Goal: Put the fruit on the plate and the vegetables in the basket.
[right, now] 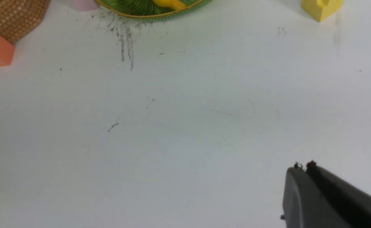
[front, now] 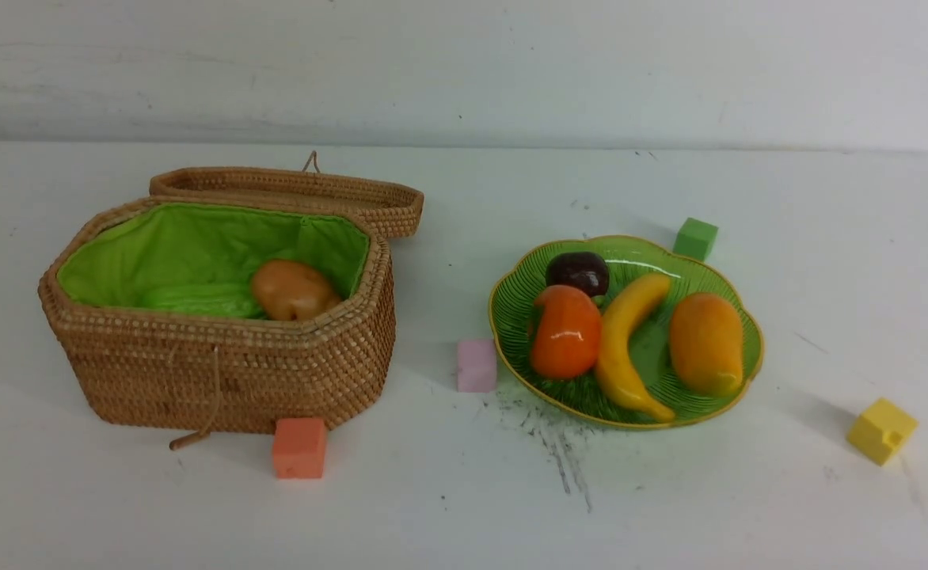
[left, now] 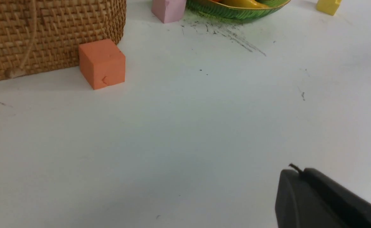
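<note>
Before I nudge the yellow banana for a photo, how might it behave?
The banana looks glossy, so it may slip. Its smooth, unsagging curve suggests it is stiff. Leaning close to the persimmon, it could shove that too.

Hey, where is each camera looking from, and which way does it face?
Front: between the arms, facing forward over basket and plate; no arm visible.
Left wrist: on the left arm, facing orange cube and table; left gripper shows.
Right wrist: on the right arm, facing table; right gripper shows.
All share the yellow cube.
</note>
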You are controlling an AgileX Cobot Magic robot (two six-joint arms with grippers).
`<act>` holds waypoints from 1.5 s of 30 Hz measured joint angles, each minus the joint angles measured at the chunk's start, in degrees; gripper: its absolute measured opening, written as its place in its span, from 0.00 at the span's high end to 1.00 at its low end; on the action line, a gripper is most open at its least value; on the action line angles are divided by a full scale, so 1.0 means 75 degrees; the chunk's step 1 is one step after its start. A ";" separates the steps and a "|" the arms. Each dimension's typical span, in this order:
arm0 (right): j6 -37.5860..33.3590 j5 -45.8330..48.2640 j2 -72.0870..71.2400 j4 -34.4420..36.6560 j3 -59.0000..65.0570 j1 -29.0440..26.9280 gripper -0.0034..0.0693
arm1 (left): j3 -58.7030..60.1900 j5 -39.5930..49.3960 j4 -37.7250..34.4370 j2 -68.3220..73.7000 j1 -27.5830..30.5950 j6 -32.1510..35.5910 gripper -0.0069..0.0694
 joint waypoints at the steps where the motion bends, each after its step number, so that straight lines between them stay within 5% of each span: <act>1: 0.0000 -0.0046 -0.0040 -0.0015 0.0023 -0.0065 0.92 | 0.0007 -0.0016 0.0000 0.0000 0.0000 0.0006 0.93; 5: -0.0146 -0.0905 -0.0436 -0.0187 0.0441 -0.0636 0.92 | 0.0006 -0.0043 -0.0007 0.0000 0.0000 0.0006 0.93; 8: -0.1152 -0.3187 -0.1181 0.0046 0.1804 -0.1720 0.96 | 0.0006 -0.0048 -0.0007 0.0000 0.0000 0.0006 0.93; 13: -0.1861 -0.5279 -0.2130 0.0465 0.4355 -0.2517 0.98 | 0.0006 -0.0059 -0.0007 0.0000 0.0000 0.0006 0.93; 45: -0.1941 -0.5509 -0.2245 0.0486 0.4772 -0.2543 0.97 | 0.0006 -0.0079 -0.0020 0.0000 0.0000 0.0006 0.92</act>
